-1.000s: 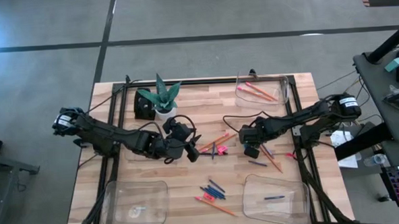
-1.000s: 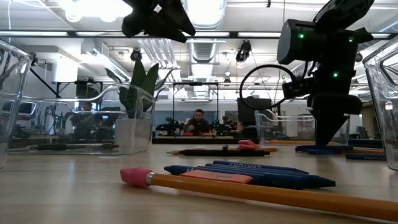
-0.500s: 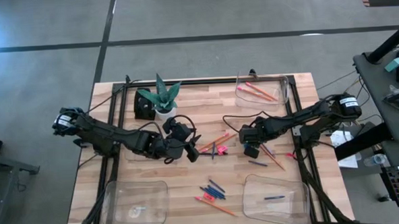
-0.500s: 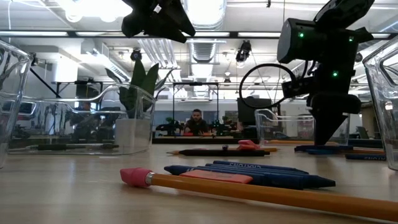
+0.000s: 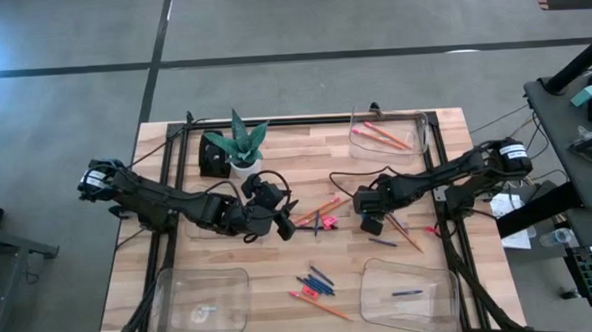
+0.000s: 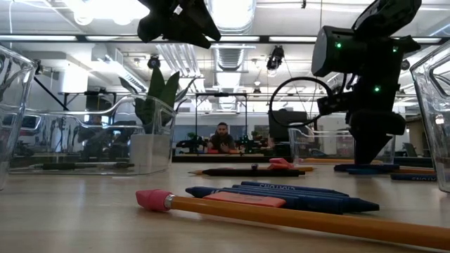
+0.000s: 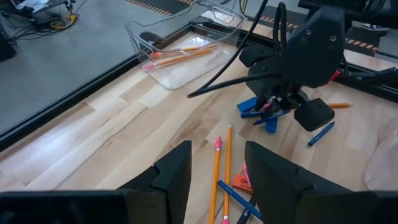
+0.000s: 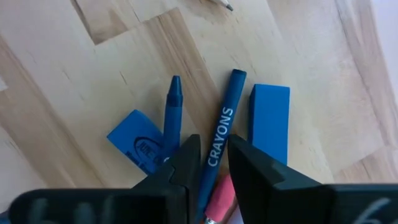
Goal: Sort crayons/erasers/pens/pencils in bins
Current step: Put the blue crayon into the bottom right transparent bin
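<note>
The wooden counter (image 5: 306, 156) carries four clear bins: one at the far right (image 5: 387, 132) with orange pencils (image 7: 180, 56) lying in it, one at the near right (image 5: 410, 296) with a single dark blue stick inside, one at the near left (image 5: 200, 300), and one at mid left (image 5: 201, 228) largely under the left arm. A potted green plant (image 5: 240, 143) stands at the far left of the counter. The left hand (image 5: 284, 225) hangs above the middle of the counter, its fingers (image 7: 174, 177) spread moderately apart and empty, just beside two loose orange pencils (image 7: 221, 168) and an orange-pink eraser (image 7: 241, 182). The right hand (image 5: 372, 223) is down at the counter right of centre, its fingers (image 8: 180, 171) drawn narrow with only a slim gap between them, poised over a blue crayon (image 8: 219, 143) marked CRAYONS; whether they actually grip it cannot be told. A second blue crayon (image 8: 171, 118) lies beside it, with one blue eraser (image 8: 269, 121) on one side and another blue eraser (image 8: 138, 142) on the other. Nearer the front, blue crayons (image 6: 281, 197) lie touching a long pink-tipped pencil (image 6: 295, 219).
</note>
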